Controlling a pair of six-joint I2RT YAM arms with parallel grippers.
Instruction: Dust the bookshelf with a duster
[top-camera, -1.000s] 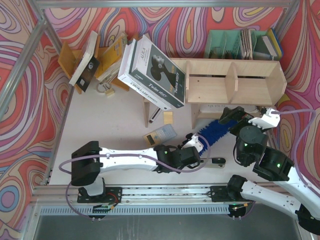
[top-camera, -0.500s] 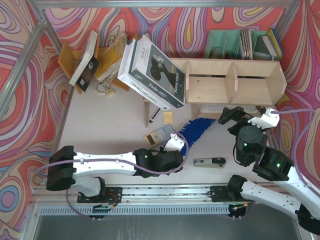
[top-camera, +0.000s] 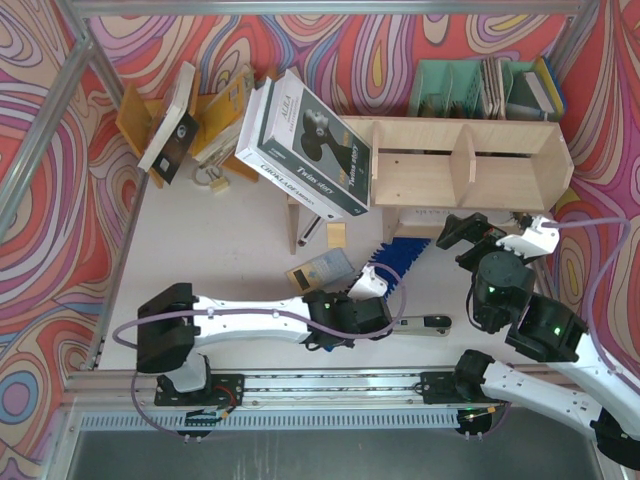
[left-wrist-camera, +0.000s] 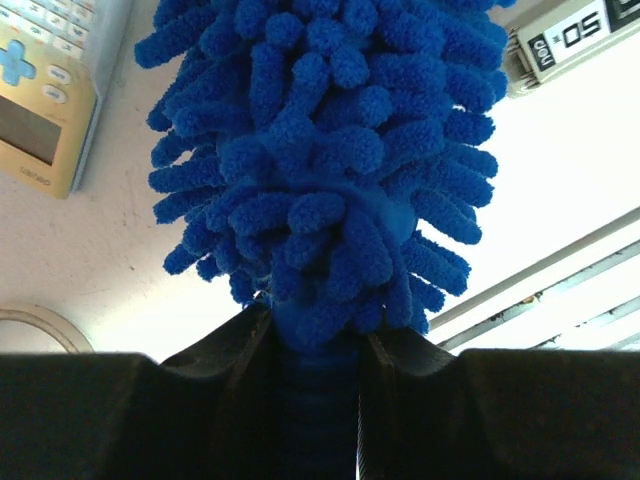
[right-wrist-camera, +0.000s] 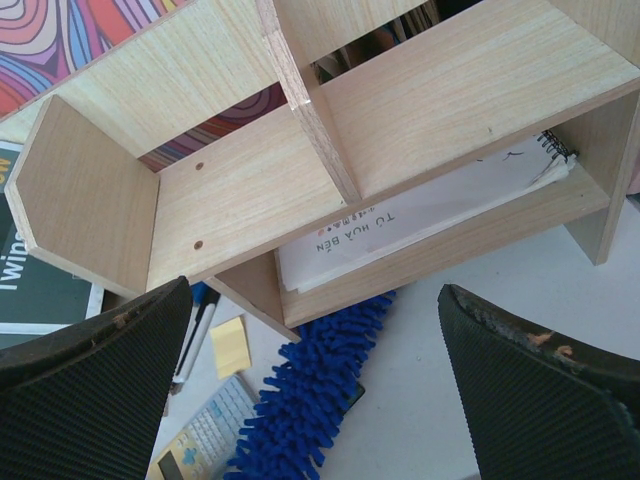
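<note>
The bookshelf (top-camera: 470, 165) is a low light plywood unit at the back right; it also fills the right wrist view (right-wrist-camera: 330, 150). The duster (top-camera: 400, 260) is bright blue and shaggy, lying slanted on the table with its tip at the shelf's bottom front-left corner. My left gripper (top-camera: 368, 287) is shut on the duster's handle; in the left wrist view the strands (left-wrist-camera: 320, 150) rise straight out of the gripper (left-wrist-camera: 318, 400). My right gripper (top-camera: 462, 235) is open and empty just in front of the shelf, with the duster (right-wrist-camera: 310, 400) below it.
A big black-and-white box (top-camera: 310, 145) leans on the shelf's left end. A green file organizer (top-camera: 480, 90) stands behind it. An orange book stand (top-camera: 170, 120) is at back left. A calculator (top-camera: 320, 268), a sticky note (top-camera: 337, 235) and a small grey device (top-camera: 425, 323) lie nearby.
My left arm swept the duster left, away from the right gripper, then back right, so its tip now lies at the shelf's bottom edge. The right arm has not moved.
</note>
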